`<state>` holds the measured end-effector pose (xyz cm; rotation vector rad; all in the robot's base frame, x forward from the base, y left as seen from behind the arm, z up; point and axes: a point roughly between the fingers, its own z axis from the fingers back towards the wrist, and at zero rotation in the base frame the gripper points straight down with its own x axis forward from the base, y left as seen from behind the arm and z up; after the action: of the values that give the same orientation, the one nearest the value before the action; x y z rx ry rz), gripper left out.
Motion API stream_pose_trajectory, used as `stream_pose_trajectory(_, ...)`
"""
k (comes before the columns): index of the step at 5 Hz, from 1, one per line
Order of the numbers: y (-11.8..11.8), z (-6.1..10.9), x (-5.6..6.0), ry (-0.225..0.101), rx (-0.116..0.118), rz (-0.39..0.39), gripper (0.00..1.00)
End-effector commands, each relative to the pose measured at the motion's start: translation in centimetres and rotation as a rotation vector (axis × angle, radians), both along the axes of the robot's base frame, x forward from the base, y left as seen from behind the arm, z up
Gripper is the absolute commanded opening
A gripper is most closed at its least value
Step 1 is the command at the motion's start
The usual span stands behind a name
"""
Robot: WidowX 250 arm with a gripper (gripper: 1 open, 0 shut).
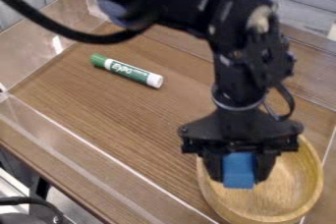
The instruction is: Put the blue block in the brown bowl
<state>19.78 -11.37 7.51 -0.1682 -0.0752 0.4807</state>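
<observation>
My gripper (239,162) hangs over the brown bowl (298,200) at the lower right, shut on the blue block (239,170). The block sticks down from between the black fingers, above the bowl's left inner half. Whether it touches the wooden floor of the bowl cannot be told. The arm's dark body (250,61) rises from the gripper toward the upper left and hides part of the bowl's far rim.
A green-and-white marker (126,70) lies on the wooden tabletop (92,120) at the left. Clear plastic walls (27,120) ring the work area, and a small clear stand (94,9) sits at the back left.
</observation>
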Motion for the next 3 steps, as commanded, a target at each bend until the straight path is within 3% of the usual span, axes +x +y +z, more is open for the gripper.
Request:
stream_pose_trajectory(1,-0.9,-0.7,0.3,-0.023,-0.028,-0.024,0.00)
stream_pose_trajectory(3,-1.9,-2.8,0.2,-0.021,-0.051,-0.048,0.00)
